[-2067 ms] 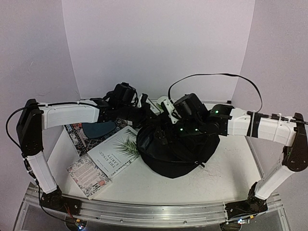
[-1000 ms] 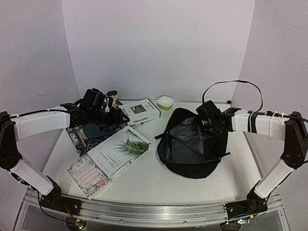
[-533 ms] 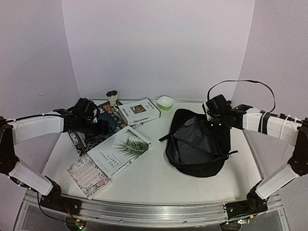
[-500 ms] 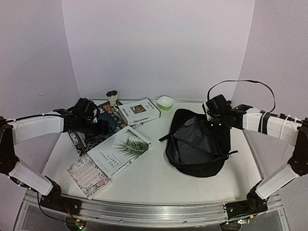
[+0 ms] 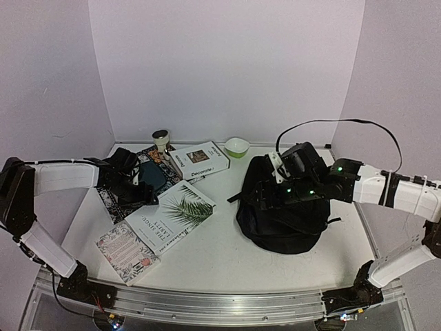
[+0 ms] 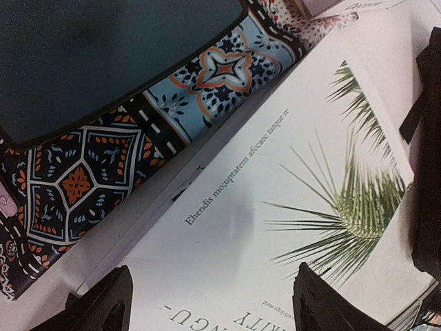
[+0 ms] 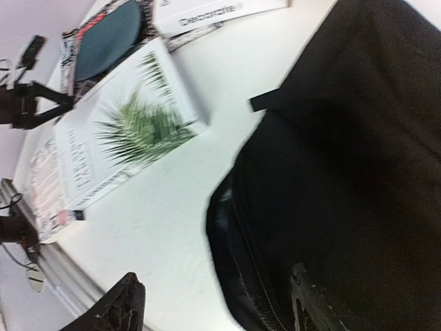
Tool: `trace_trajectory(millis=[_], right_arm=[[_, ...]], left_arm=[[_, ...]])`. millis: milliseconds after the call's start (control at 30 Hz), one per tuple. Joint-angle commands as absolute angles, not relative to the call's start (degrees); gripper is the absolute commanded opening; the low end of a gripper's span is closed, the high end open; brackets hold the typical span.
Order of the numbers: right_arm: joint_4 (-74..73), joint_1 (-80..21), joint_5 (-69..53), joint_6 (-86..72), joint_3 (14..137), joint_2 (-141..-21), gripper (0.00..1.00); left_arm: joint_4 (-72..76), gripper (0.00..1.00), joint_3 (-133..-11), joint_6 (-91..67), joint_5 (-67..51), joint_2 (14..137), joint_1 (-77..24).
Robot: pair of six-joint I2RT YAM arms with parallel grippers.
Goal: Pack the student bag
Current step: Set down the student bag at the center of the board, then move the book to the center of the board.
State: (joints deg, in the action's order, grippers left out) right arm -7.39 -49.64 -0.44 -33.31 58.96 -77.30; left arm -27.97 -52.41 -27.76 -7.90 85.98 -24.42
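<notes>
While both arms hover low, nothing is gripped. The bag [image 5: 286,224], a black soft heap, lies on the right half of the bench [image 5: 207,265], well apart from the books. Its long axis runs roughly from the far wall toward the near edge, with the rounded end nearest the arms and a strap end poking out on its left side. Whether its mouth faces up or gapes cannot be told.

The right gripper [image 5: 269,195] hangs over the bag's left edge, jaws spread, nothing between them. The left gripper [image 5: 132,187] hangs over the left corner of the palm book [image 5: 172,214], jaws spread too, beside the mat [image 5: 110,200] and its plate [image 5: 153,176]. A floral book [image 5: 127,252] lies just in front of the palm book, near its front corner, and a white book [image 5: 200,160] sits farther back.

Likely troubles from here: the bag is limp, so the right jaws may pinch only one layer of cloth or the strap, and the mouth would sag shut. The palm book lies flat with one corner up against the mat. The left jaws could slide off its thin edge, or shove it into the floral book rather than lift it.
</notes>
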Motion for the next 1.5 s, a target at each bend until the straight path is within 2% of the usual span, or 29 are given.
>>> trace_trajectory(millis=[0, 200, 567, 700, 933, 1233, 1467], right_arm=[[1.2, -53.2, 0.5, -42.5, 57.9, -74.5, 0.75], [7.8, -59.7, -0.5, -45.2, 60.0, -80.3, 0.89], [17.8, -63.4, -5.2, -51.0, 62.6, -95.8, 0.94], [20.3, -63.6, -6.9, -52.2, 63.8, -99.7, 0.95], [23.4, -63.7, -8.1, -55.6, 65.5, -105.3, 0.96], [23.4, -63.7, -5.9, -59.7, 65.8, -108.5, 0.97], [22.1, -63.7, -2.0, -61.5, 62.3, -107.1, 0.97]], left_arm=[[-30.1, 0.82, -55.6, -22.4, -7.4, 88.1, -23.3], [-31.3, 0.83, -57.9, -19.5, -5.5, 92.3, -22.6], [-34.1, 0.84, -58.6, -17.7, -2.1, 92.3, -22.6], [-34.9, 0.84, -58.1, -17.7, -6.7, 93.3, -22.6], [-33.4, 0.73, -57.2, -19.9, -20.2, 94.9, -22.6], [-27.1, 0.73, -55.1, -26.5, -33.0, 92.7, -22.7], [-22.0, 0.73, -51.9, -32.3, -38.4, 90.0, -25.6]])
